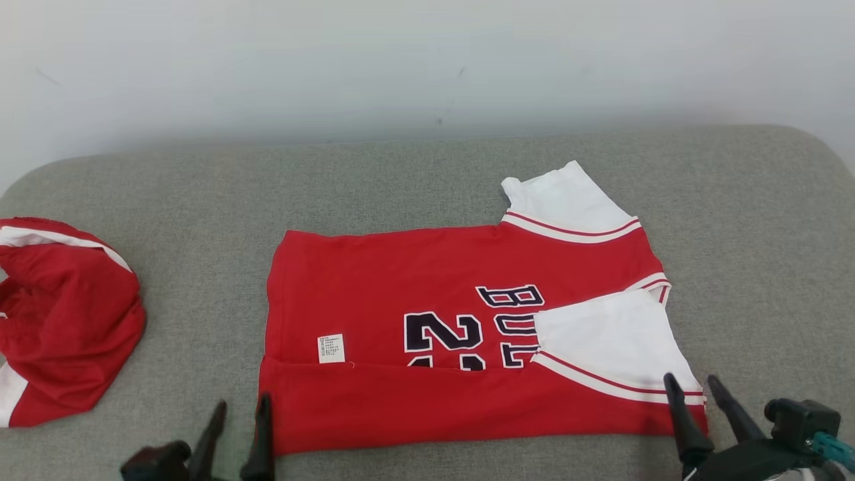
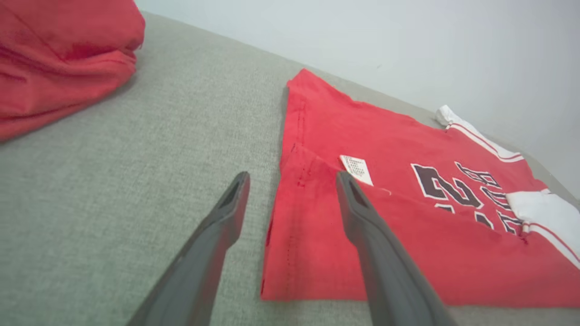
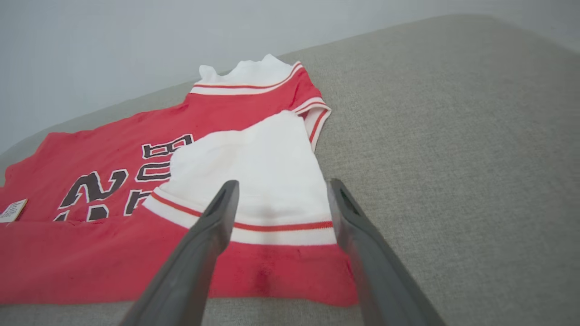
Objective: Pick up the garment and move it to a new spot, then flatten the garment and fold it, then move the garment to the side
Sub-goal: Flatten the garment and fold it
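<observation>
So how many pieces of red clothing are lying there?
2: a jersey spread flat in the middle, and a bunched red garment at the robot's left, partly cut off. More could lie out of frame.

Flat red fabric jersey garment (image 1: pixel 374 280): solid red body, white sleeves, red-and-white striped trim, dark navy-black letters and numerals outlined in white, plus a small white rectangular label (image 1: pixel 331 348) with fine dark print. Bunched red cloth garment (image 1: pixel 67 321) has white stripes; woven fabric surface (image 1: pixel 200 187) is mottled grey, painted wall (image 1: pixel 427 60) plain pale grey. Both the left gripper (image 1: pixel 242 402) and right gripper (image 1: pixel 690 379) are matte dark grey-black, the right with a teal part (image 1: pixel 828 446).
</observation>
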`<state>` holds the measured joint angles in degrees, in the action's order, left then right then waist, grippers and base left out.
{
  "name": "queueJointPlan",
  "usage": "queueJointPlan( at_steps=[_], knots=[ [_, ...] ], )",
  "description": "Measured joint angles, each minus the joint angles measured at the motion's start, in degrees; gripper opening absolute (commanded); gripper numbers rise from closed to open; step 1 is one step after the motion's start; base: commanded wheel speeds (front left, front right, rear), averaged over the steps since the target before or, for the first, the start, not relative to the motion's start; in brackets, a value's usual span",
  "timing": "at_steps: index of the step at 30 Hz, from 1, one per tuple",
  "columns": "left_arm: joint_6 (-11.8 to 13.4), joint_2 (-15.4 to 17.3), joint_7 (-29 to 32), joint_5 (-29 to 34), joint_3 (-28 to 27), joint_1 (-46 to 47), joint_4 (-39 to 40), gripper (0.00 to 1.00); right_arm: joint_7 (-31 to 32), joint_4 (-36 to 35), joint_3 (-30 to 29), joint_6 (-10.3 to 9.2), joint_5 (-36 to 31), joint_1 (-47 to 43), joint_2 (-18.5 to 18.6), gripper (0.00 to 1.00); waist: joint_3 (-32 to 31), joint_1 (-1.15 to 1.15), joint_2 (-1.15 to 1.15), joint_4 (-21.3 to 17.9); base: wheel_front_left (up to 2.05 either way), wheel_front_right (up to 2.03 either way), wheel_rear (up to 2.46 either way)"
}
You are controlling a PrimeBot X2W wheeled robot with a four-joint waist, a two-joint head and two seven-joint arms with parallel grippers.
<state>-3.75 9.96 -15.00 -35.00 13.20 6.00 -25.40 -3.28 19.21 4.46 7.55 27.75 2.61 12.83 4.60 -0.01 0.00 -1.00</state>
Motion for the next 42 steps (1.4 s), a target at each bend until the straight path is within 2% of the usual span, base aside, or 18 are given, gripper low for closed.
queueJointPlan(
  at_steps=[9, 15, 22, 32, 42],
  knots=[
    [0.96, -0.79, -0.04, 8.82, -6.58, -0.29, 11.59, 1.00, -6.00, -6.65, -0.62, 0.00, -4.15, 1.69, -1.79, 1.00, -1.01, 0.00, 0.00, -0.29, 0.00, 0.00, 0.00],
    [0.19, -1.03, -0.04, 13.04, -8.54, -1.46, 15.26, 1.00, -9.70, -8.77, -0.58, 0.00, -6.38, 2.20, -3.86, 1.00, -1.70, 0.00, 0.00, 0.12, 0.00, 0.00, 0.00],
    [-1.14, -1.07, -0.04, 17.42, -8.56, -3.57, 17.33, 1.00, -11.21, -9.12, -0.91, 0.00, -9.22, 1.43, -5.20, 1.00, -2.23, 0.01, 0.00, 0.99, 0.00, 0.00, 0.00],
    [-2.76, -1.75, -0.04, 17.95, -10.88, -6.03, 16.30, 1.00, -11.65, -8.64, -2.03, 0.00, -9.59, -1.70, -6.09, 1.00, -2.08, 0.01, 0.00, 1.34, 0.00, 0.00, 0.00],
    [-3.31, -2.85, -0.04, 19.04, -11.92, -6.86, 15.69, 1.00, -11.70, -8.94, -2.48, 0.00, -10.21, -2.72, -6.54, 1.00, -2.37, 0.01, 0.00, 1.53, 0.00, 0.00, 0.00]
  ],
)
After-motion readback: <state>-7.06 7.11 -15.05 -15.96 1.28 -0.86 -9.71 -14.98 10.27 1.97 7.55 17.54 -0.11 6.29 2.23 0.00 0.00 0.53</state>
